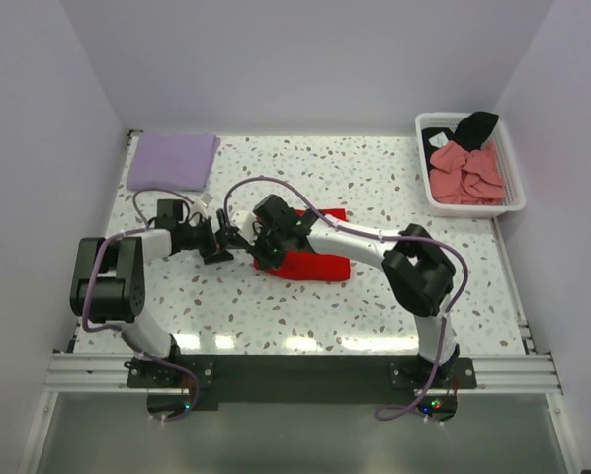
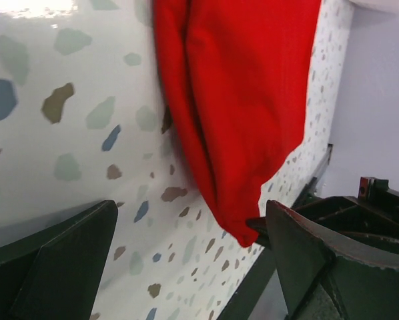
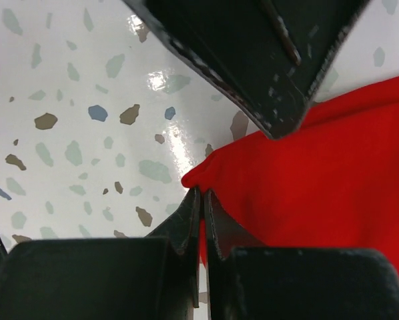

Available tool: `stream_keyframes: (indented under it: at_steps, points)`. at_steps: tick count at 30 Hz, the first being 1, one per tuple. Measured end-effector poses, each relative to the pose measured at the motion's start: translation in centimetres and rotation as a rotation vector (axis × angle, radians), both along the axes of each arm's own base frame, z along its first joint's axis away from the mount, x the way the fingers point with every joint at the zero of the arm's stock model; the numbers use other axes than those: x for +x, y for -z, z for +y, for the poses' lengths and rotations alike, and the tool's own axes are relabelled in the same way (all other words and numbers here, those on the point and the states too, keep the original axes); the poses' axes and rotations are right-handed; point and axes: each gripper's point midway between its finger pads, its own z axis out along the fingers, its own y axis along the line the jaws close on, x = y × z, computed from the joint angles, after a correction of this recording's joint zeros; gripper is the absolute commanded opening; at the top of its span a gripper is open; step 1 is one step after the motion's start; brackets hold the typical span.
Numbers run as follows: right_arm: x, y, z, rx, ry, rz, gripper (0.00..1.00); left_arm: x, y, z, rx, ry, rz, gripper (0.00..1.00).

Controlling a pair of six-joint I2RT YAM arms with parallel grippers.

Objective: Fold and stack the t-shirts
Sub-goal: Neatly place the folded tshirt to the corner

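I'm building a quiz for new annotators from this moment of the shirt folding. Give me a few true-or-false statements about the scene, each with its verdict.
1. The right tool is shut on an edge of the red t-shirt. True.
2. The left tool is clamped on the red t-shirt. False: its jaws stand wide open, with a corner of the shirt hanging between them, ungripped.
3. The lavender t-shirt lies in the basket. False: it lies flat on the table, at the far left corner.
4. The basket holds salmon-pink t-shirts and a black t-shirt. True.
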Motion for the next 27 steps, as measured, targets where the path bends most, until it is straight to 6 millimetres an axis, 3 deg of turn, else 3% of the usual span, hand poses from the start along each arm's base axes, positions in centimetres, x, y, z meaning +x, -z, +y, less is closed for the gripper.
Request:
stream_keyframes:
  at_steps: [9, 15, 22, 25, 27]
  points:
    - [-0.4, -1.3, 0.6, 0.047, -0.009, 0.015, 0.00, 1.6, -0.2, -3.3, -0.153, -0.006, 0.054, 0.89]
    - [0.9, -2.8, 2.2, 0.094, 0.018, -0.008, 0.00, 2.4, 0.3, -4.3, -0.167, -0.116, 0.097, 0.79]
    - [1.6, -3.0, 3.3, 0.122, 0.052, 0.000, 0.00, 3.6, 0.7, -5.9, -0.170, -0.211, 0.125, 0.73]
    - [1.9, -2.8, 3.7, 0.127, 0.069, 0.007, 0.00, 4.3, 0.8, -6.3, -0.170, -0.241, 0.132, 0.66]
    - [2.2, -2.7, 4.0, 0.128, 0.080, 0.008, 0.00, 4.7, 0.9, -6.4, -0.167, -0.256, 0.132, 0.52]
